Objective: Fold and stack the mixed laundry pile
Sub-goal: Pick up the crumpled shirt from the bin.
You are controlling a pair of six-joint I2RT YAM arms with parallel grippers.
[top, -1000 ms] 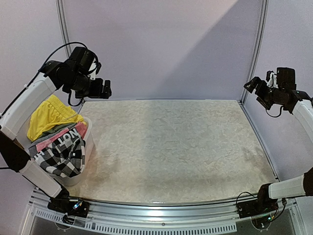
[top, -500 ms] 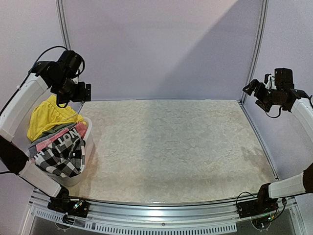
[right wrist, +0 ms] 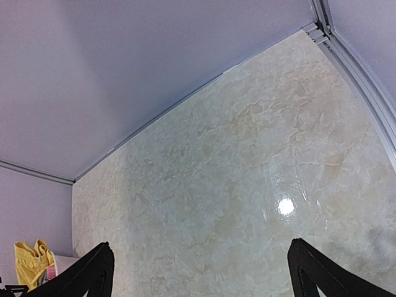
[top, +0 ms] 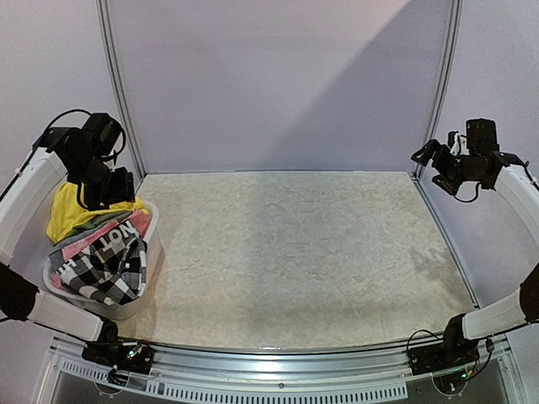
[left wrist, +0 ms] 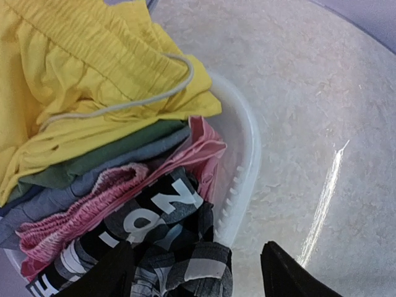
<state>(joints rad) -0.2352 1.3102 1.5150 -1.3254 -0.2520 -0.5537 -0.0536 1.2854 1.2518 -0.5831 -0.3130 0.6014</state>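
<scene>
Table (top: 295, 252): spans the scene from the near rail to the far wall; bears no laid-out garment and no stack. White plastic basket (top: 152, 238): sits at the left edge of the table, toward the near side. Mixed laundry pile (top: 97, 248): lies wholly inside the basket, heaped above the rim. Within it, far to near: bright yellow garment (left wrist: 93, 62) on top, with a pale drawstring (left wrist: 124, 105) looped across; green layer (left wrist: 117, 148) and grey piece (left wrist: 55, 201) beneath; pink piece (left wrist: 207, 145) against the basket's right wall; black-and-white checked shirt (top: 109, 273) at the near end, white lettering upward. Left gripper (left wrist: 199, 273): hangs over the checked shirt and the basket's right rim, fingers apart, grasps nothing; contact with cloth not discernible. Right gripper (right wrist: 204, 272): stands raised at the far right, well apart from the pile, fingers spread wide, carries nothing. Judged step: the first one, drawing a single garment out of the basket; folding and stacking not yet begun. Judged need for the next move: lower the left gripper onto one top layer, probably the checked shirt, pinch a single fold, lift clear of the rim, carry rightward onto the table; bring the right gripper in to help spread it.
</scene>
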